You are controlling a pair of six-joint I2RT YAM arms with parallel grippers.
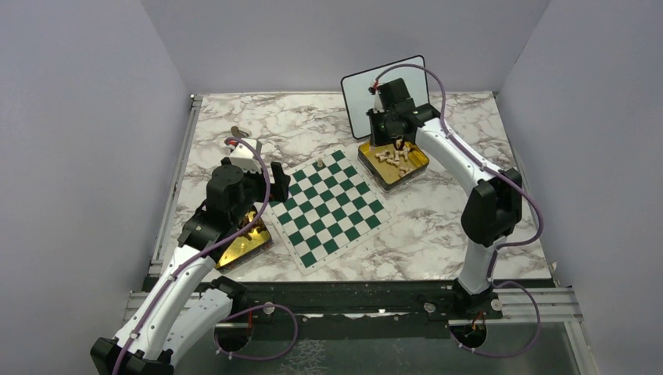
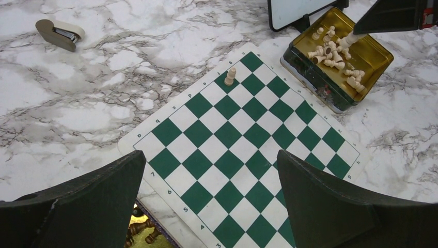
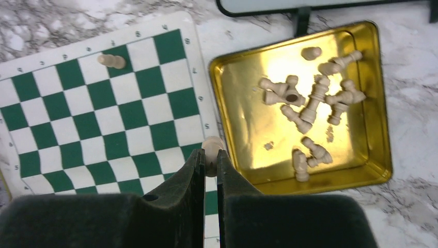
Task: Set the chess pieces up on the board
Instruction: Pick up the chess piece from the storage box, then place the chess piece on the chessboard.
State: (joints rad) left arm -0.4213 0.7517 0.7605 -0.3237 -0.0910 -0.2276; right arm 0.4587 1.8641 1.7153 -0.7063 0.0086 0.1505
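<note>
One pale chess piece (image 2: 230, 76) stands upright on the board (image 1: 328, 207), on a green square at the far edge, all alone. Many more pale pieces (image 3: 310, 106) lie tipped over in a gold tin (image 3: 243, 103). The tin sits on the tabletop (image 1: 438, 234) just beside the board's far corner, so the arm on that side can reach both. The right claw (image 3: 209, 157) is pressed together on another pale piece (image 3: 212, 146), pinching it so only its round end pokes out past the tips. It hangs over the spot where the tin's edge meets the board's edge. I think it is carrying this piece from the tin toward a square. The left claw (image 2: 210, 170) is spread wide and holds nothing. It hovers by the left side of the board, maybe so it does not bump the other arm. Under it sits a second gold tin (image 1: 242, 246) with dark brown pieces (image 2: 139, 230) inside. Almost all of the job is left to do.
</note>
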